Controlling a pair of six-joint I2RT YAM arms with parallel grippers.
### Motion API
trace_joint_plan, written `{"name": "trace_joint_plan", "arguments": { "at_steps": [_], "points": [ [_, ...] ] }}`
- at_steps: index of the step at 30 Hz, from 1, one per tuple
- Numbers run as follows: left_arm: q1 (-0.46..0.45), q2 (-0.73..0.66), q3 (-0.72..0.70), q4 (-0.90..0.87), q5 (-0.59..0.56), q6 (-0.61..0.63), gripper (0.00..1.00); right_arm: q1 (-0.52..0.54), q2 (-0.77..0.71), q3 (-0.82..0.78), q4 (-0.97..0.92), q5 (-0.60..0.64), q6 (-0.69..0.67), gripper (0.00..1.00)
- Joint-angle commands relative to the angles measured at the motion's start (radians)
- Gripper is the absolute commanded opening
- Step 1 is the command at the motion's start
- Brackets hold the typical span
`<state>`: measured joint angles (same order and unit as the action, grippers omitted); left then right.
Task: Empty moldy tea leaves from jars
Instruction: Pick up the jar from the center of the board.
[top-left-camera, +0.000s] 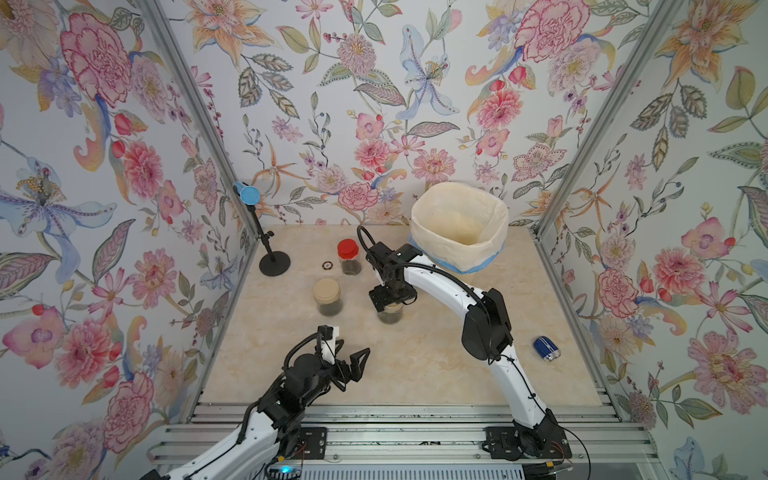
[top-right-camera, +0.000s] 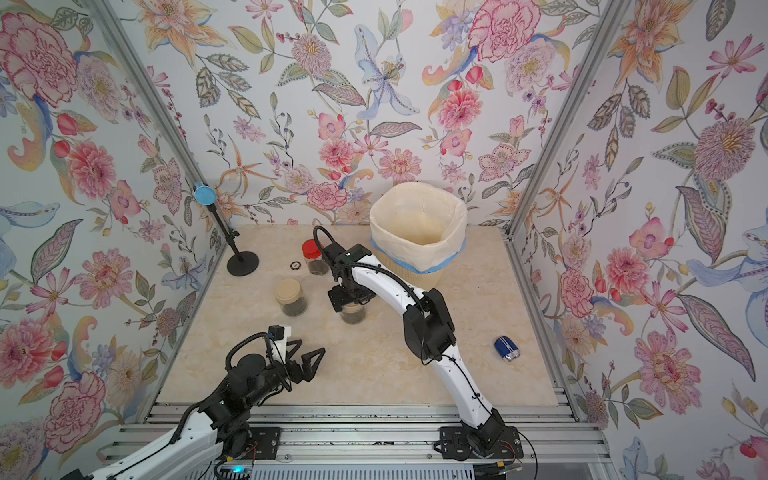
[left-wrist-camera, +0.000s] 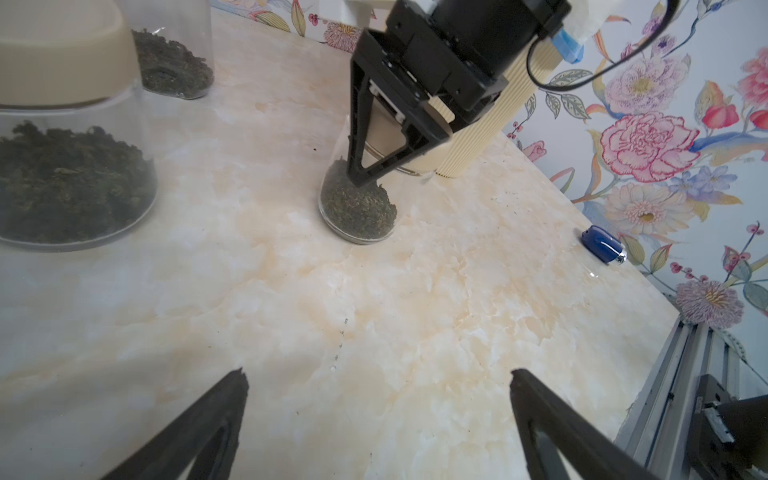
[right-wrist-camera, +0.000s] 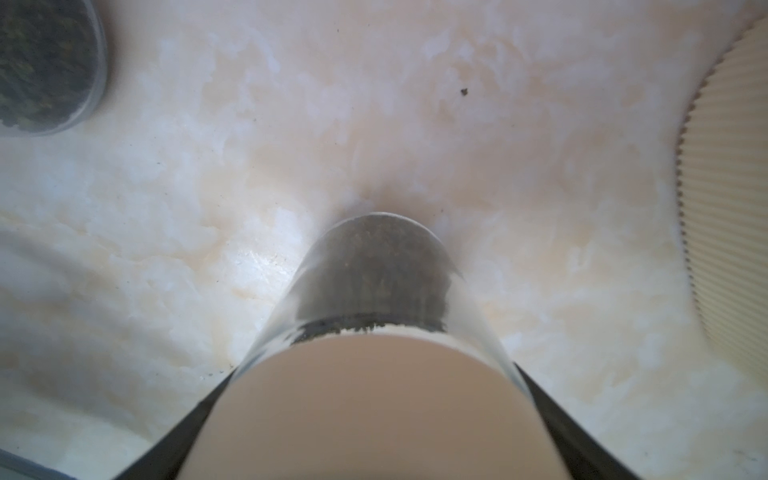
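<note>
**Top views.** The right gripper (top-left-camera: 390, 306) (top-right-camera: 351, 306) hangs straight over the middle jar (top-left-camera: 390, 318) (top-right-camera: 353, 318). The jar stands upright on the tabletop (top-left-camera: 415, 365), just below frame centre. The left gripper (top-left-camera: 353, 353) sits well apart at lower left, its jaws spread wide and empty. We judge the right arm the nearer.

**Left wrist.** The jar is at upper centre with its axis tilted to the right in this view. The tea leaves (left-wrist-camera: 357, 210) are heaped in its bottom. One right finger runs down past the lid.

**Right wrist.** The lid (right-wrist-camera: 374, 415) fills bottom centre, flanked closely by the jaws. We cannot tell whether they press it.
</note>
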<state>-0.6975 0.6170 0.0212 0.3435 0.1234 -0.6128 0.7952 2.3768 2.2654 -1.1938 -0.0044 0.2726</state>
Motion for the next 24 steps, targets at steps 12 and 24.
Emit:
{"name": "trace_joint_plan", "arguments": {
  "at_steps": [12,24],
  "points": [
    [-0.183,0.158,0.127,0.312,-0.17,0.429,1.0,-0.042,-0.496,-0.21,-0.066,-0.316,0.005,0.54],
    [-0.234,0.4,0.384,0.372,-0.054,0.53,1.0,-0.084,-0.76,-0.401,-0.056,-0.421,0.011,0.55]
  ]
}}
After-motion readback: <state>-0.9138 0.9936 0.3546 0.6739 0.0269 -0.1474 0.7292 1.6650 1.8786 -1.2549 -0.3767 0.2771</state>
